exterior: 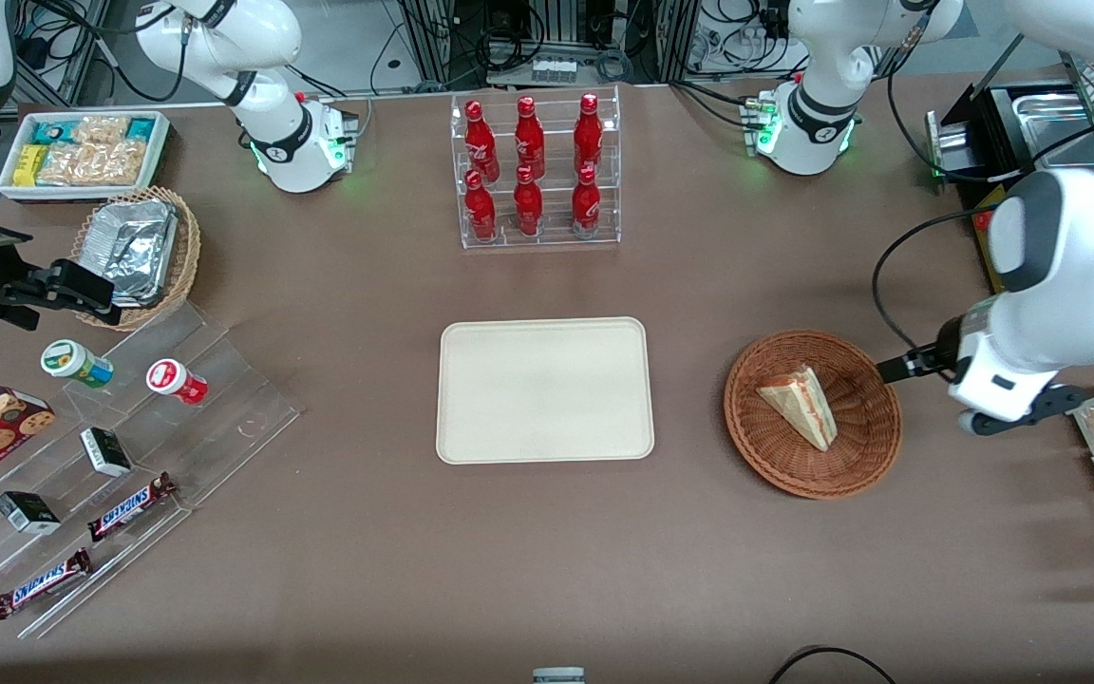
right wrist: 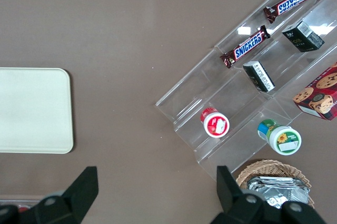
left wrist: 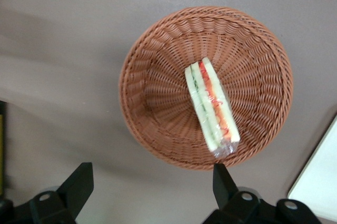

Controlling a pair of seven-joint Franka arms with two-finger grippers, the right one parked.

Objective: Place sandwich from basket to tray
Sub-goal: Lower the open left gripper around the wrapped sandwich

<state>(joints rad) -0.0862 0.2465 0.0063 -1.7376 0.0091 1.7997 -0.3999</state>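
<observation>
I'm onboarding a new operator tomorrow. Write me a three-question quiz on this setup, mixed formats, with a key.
1. True or false: the sandwich already lies on the tray.
2. The gripper is: A) shut on the sandwich; B) open, above the table beside the basket; C) over the tray.
3. Fill in: the rack farther from the front camera than the tray holds ___ red bottles.

Key: 1 false, it lies in the basket. 2 B, jaws apart and empty. 3 six.

The gripper (left wrist: 147,192) is showing only two spread fingertips (left wrist: 79,182), its body cut off; the tray (left wrist: 318,182) is running off the frame edge.
</observation>
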